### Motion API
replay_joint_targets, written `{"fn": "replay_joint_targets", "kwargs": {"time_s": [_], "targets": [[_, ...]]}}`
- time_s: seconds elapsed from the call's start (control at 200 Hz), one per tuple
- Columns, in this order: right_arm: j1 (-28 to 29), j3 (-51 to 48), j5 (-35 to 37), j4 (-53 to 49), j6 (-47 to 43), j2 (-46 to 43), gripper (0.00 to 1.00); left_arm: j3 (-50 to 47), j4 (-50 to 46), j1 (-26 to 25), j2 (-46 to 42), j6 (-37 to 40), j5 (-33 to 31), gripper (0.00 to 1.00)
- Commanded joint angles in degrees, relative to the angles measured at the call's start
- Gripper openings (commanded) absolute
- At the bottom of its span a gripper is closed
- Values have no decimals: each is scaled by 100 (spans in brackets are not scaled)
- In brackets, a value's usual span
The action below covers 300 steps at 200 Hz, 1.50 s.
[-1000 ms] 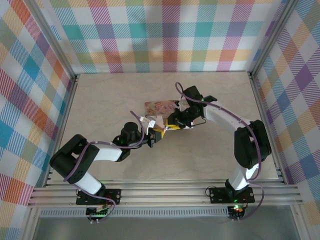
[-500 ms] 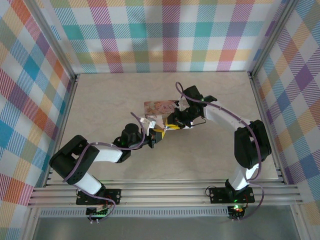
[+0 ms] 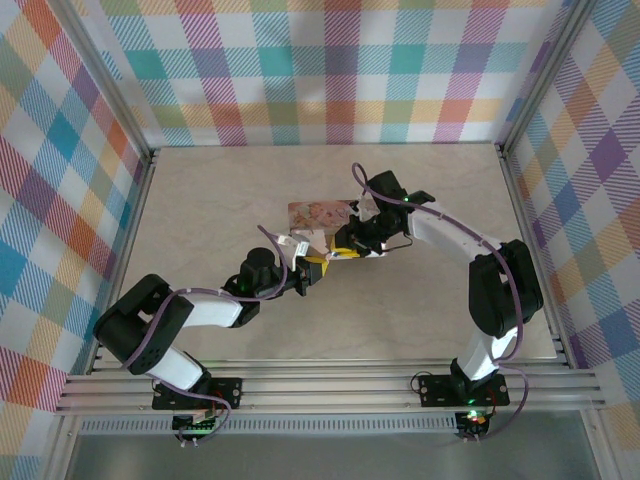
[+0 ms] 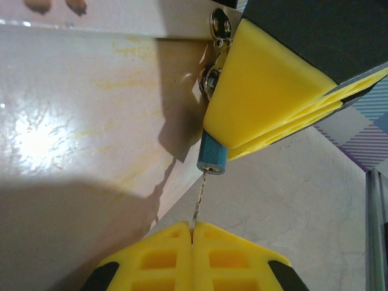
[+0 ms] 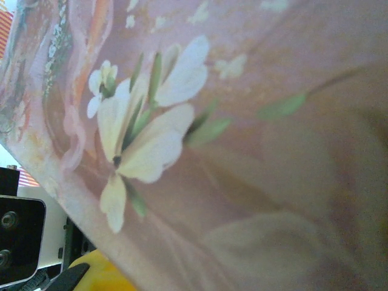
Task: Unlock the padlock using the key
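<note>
Left gripper (image 4: 192,230) is pinching the thin key (image 4: 197,199) at the padlock (image 4: 213,156), which the right gripper (image 4: 242,121) is clamping. Twisting off-axis is likely risking a bent key.

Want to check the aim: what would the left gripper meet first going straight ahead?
Likely the padlock, its end right at the tip of the key the left gripper holds; depth unclear.

walls (image 3: 330,70): bright multicolour plaid on the far, left and right sides | counter (image 3: 200,200): pale beige, faintly marbled | frame: aluminium posts (image 3: 120,92) rising from the far corners, grooved rails (image 3: 330,390) along the near edge | light: bright, even
</note>
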Motion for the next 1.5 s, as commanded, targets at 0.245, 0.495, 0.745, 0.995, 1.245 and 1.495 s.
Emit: {"fn": "replay_joint_targets", "kwargs": {"time_s": [0.245,0.495,0.745,0.995,1.245,1.495], "targets": [[-1,-31,-517,197,70,-134,0,17,349,-82,-149,96,30,0],[7,-40,-655,203,113,-158,0,203,325,-139,103,113,12,0],[-1,-32,-646,77,3,-142,0,352,162,-252,228,114,-143,0],[5,-127,-841,98,-40,-123,0,539,623,-236,536,-357,-136,0],[16,-414,-955,139,-655,-224,0,716,1572,-21,885,-1228,844,0],[25,-667,-1190,289,-687,-158,0,837,1362,-12,1059,-1113,880,0]]}}
